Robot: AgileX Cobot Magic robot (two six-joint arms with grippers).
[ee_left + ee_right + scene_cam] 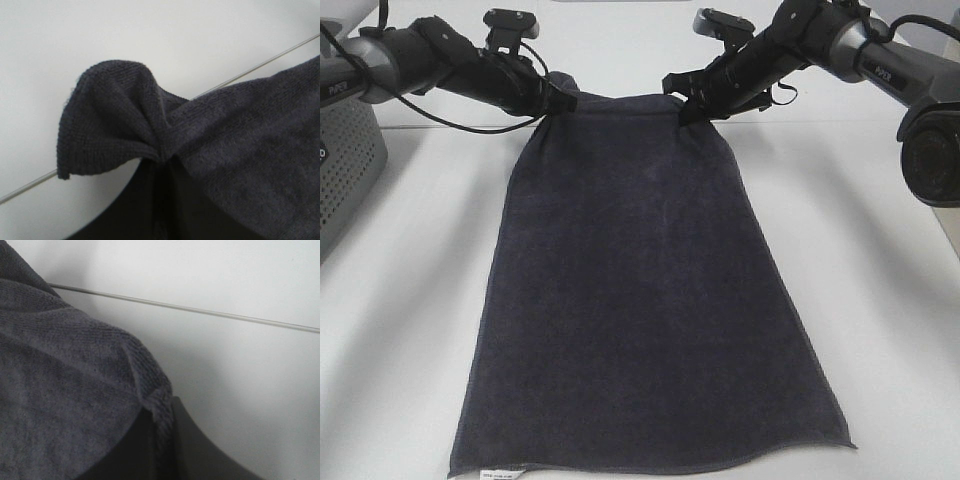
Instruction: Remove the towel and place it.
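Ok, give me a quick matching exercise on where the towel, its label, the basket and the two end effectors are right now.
Things:
1. left end effector
2. right end effector
3. label
4. basket

States:
A. at the towel's near corner
B. grey, at the table's left edge
C. shut on the towel's far left corner
D. shut on the towel's far right corner

Pairs: 1-C, 2-D, 3-A, 4-B
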